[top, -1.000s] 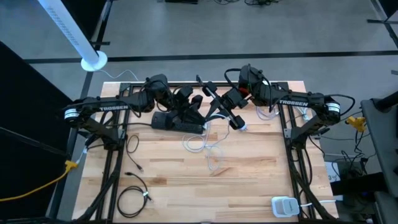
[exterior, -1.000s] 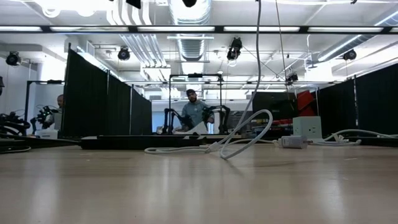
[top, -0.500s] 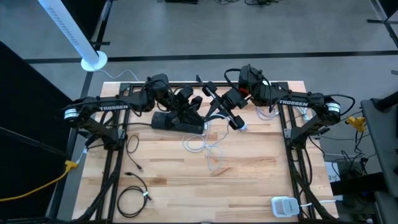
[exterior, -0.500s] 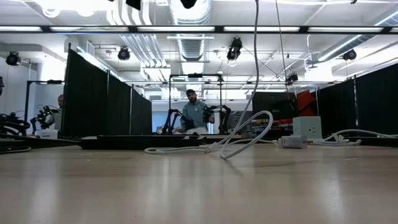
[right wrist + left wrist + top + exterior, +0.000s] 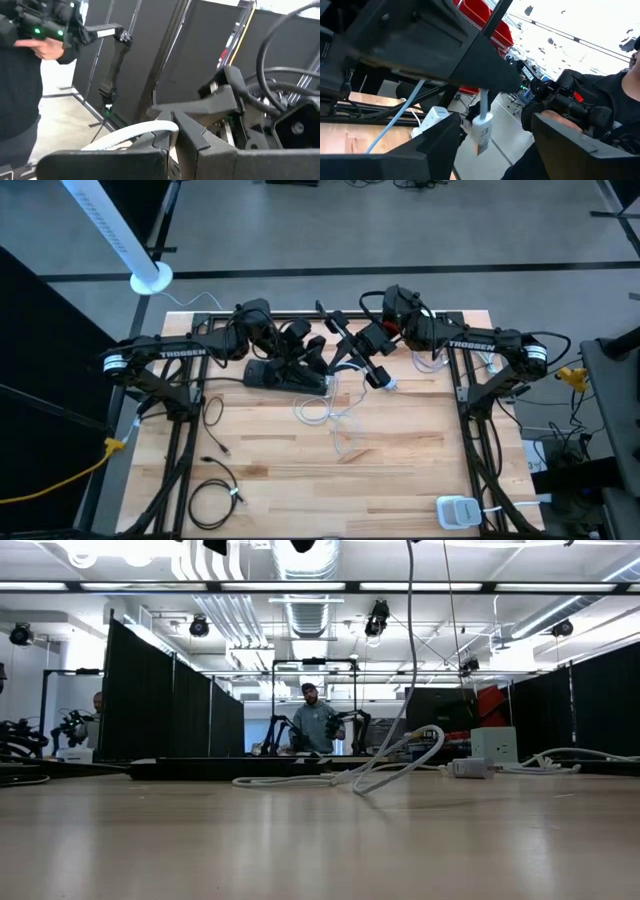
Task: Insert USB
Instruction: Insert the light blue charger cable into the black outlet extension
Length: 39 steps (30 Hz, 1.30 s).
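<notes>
The table (image 5: 400,460) is light wood, smooth with visible grain. The white cable (image 5: 330,412) near the left gripper (image 5: 312,352) looks like glossy plastic. Both arms are dark matt plastic; right gripper (image 5: 383,379) also.

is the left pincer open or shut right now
Open: in the left wrist view the left pincer shows a clear gap between its fingers, nothing held.

We find the front of the wooden table (image 5: 400,480) mostly bare — a gripper could pass there, skirting the black cable coil (image 5: 213,498) and white adapter (image 5: 456,511). The back edge is crowded: power strip (image 5: 286,378), white cable loops (image 5: 335,417), both arms close together.
</notes>
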Tool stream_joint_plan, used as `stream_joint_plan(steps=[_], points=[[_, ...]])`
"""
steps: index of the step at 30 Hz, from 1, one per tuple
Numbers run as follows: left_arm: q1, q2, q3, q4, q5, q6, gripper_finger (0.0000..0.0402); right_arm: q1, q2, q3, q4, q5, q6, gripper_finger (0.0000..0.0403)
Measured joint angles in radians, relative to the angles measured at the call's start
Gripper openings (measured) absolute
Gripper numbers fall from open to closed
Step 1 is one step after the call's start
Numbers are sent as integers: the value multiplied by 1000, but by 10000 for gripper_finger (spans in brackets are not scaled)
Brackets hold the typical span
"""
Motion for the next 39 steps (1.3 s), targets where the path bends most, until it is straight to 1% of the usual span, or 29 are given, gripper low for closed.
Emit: stream_joint_plan(steps=[2,5,12,15,18,21,23,25,28,32,34,37,39], points=[[0,0,0,-6,6,1,218,0,0,0,-11,0,-12,0],[0,0,0,-7,30,3,174,0,0,0,-9,0,-20,0],[1,1,0,-9,41,13,22,1,0,0,-7,9,-20,0],[1,2,0,-10,39,14,17,1,0,0,-7,10,-4,0],[3,2,0,-17,39,23,17,1,0,0,-8,15,49,0],[14,2,0,-17,43,24,17,0,0,0,-6,31,139,1],[27,0,0,-18,45,25,17,0,0,0,-4,70,222,8],[40,-1,0,-19,46,25,17,0,0,0,-2,108,295,27],[58,-2,0,-21,38,26,17,0,0,0,-1,147,355,73],[88,-10,0,-75,7,64,17,0,-6,0,-3,154,403,145],[110,-22,0,-104,-23,89,17,0,-17,3,-11,154,429,174],[134,-47,0,-131,-68,127,17,-3,-30,32,-62,189,458,200],[142,-68,0,-149,-117,156,17,-7,-43,55,-132,270,461,205]])
